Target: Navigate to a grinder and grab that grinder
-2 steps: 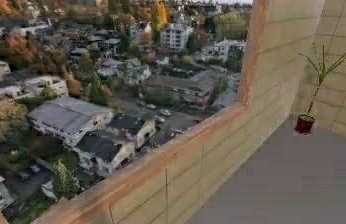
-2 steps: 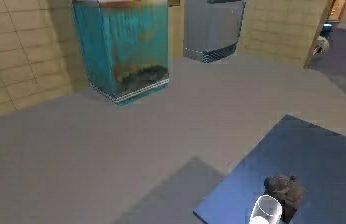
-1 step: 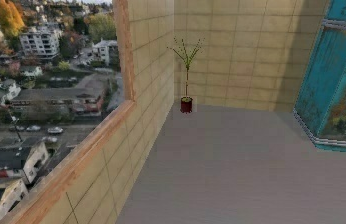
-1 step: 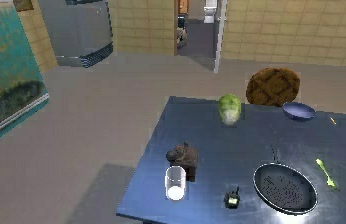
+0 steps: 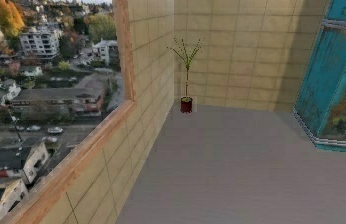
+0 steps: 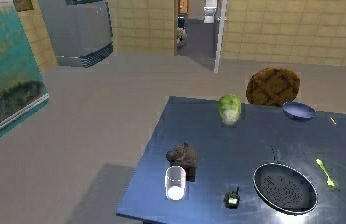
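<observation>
The robot is beside the blue tabletop (image 6: 203, 132). A small dark thing (image 6: 233, 197), maybe the grinder, stands on it near the pan (image 6: 284, 187). The grab looks not yet done. How the fingers stand cannot be told.

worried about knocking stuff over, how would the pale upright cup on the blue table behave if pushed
The cup stands upright, taller than wide, so a high push would probably tip it. It looks pale and glassy, so likely slippery and breakable. Tipped, it might roll toward the table edge nearby.
</observation>
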Robot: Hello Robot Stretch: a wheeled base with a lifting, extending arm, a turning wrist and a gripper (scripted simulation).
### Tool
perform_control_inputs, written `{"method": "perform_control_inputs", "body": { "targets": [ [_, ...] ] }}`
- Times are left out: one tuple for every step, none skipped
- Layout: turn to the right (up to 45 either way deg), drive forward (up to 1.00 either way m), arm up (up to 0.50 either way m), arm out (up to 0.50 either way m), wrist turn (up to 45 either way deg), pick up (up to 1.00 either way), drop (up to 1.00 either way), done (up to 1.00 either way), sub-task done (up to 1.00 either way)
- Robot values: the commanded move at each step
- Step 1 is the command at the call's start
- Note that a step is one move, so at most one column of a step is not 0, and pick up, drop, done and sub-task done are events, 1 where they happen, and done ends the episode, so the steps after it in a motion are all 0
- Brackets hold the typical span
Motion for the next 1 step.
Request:
{"method": "perform_control_inputs", "body": {
  "targets": [
    [0.0, 0.0, 0.38, 0.0, 0.0, 0.0, 0.0, 0.0, 0.0]
  ]
}}
